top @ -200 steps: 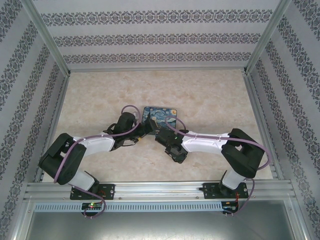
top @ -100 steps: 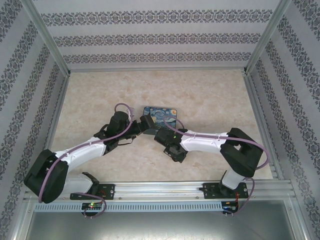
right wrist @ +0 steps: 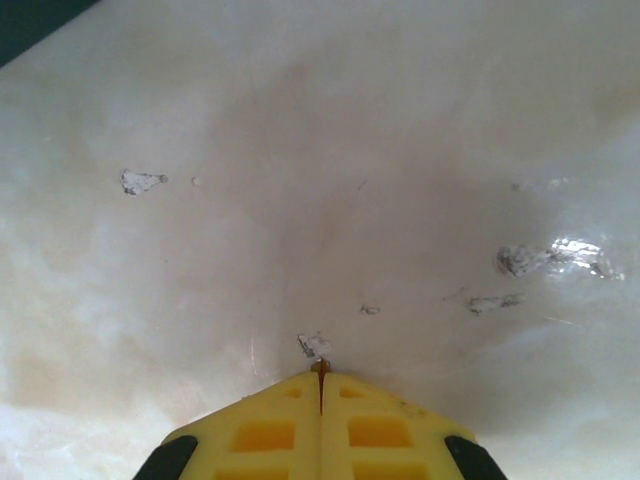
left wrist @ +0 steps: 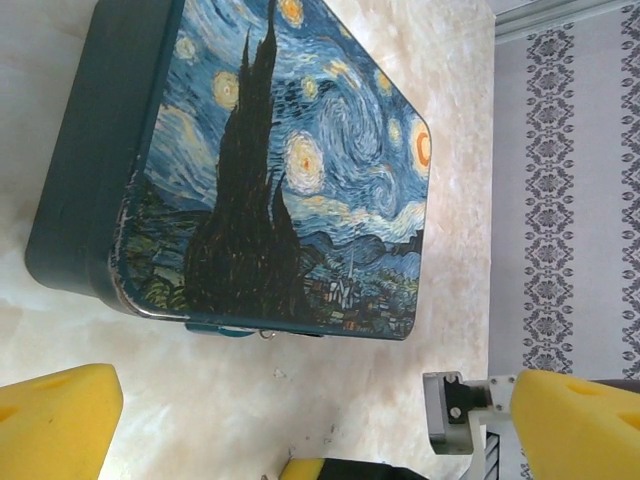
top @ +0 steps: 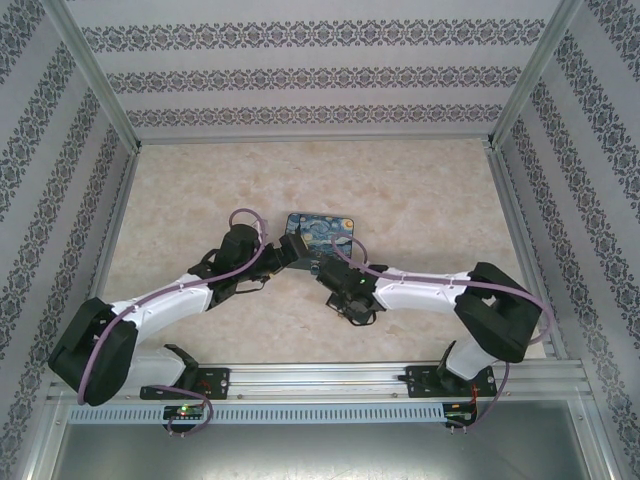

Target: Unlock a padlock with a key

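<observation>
The padlock (left wrist: 228,328) hung at the box's (left wrist: 290,170) long side facing the arms, touching its lower edge; only a sliver of teal body and a small silvery loop showed, too small to tell whether the shackle was fastened; by its place it seemed to secure the lid, which would explain why it sat on the box's front and not loose on the table (top: 420,190); the box lay flat, painted lid up, near the table's middle.

The key I could not place for sure; a tiny grey fleck (right wrist: 314,346) lay on the marbled surface right at the tips of the right gripper (right wrist: 320,376), touching them; it might have been the key's end, though similar chipped marks dotted the surface nearby; the jaws there were clenched tight, pads flush with a thin dark line between them, tips down at the table just in front of the box; I judged this a pinch meant to lift a thin flat thing, but whether anything was caught I could not tell.

The left gripper (left wrist: 318,400) faced the padlock side with jaws released, spread wide, grasping nothing and apart from the box; likely poised to steady the padlock for the key.
</observation>
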Controlling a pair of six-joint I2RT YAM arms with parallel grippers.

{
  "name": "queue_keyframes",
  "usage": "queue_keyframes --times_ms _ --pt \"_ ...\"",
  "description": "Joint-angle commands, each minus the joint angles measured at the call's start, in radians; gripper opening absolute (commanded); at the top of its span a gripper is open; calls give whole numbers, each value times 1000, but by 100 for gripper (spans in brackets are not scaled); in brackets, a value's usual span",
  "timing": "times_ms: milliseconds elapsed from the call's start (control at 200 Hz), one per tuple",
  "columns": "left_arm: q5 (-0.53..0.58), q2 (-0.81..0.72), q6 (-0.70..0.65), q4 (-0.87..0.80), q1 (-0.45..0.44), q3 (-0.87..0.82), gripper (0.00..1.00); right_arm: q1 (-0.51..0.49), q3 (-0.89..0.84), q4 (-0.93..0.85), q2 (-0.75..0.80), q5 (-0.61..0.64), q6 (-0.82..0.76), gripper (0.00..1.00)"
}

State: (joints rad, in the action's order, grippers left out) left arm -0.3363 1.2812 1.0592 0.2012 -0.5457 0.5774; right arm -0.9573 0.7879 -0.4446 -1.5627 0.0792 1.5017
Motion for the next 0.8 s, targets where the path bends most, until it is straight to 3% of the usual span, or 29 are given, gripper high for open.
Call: queue_keyframes --times_ms 0,570,794 --pt "2 11 -14 -31 -22 -10 100 20 -57 93 28 44 -54 0" --pt "5 63 2 -30 -74 34 100 49 -141 96 284 94 -130 0" --pt "-44 92 113 55 -87 44 100 55 -82 95 305 73 -175 0"
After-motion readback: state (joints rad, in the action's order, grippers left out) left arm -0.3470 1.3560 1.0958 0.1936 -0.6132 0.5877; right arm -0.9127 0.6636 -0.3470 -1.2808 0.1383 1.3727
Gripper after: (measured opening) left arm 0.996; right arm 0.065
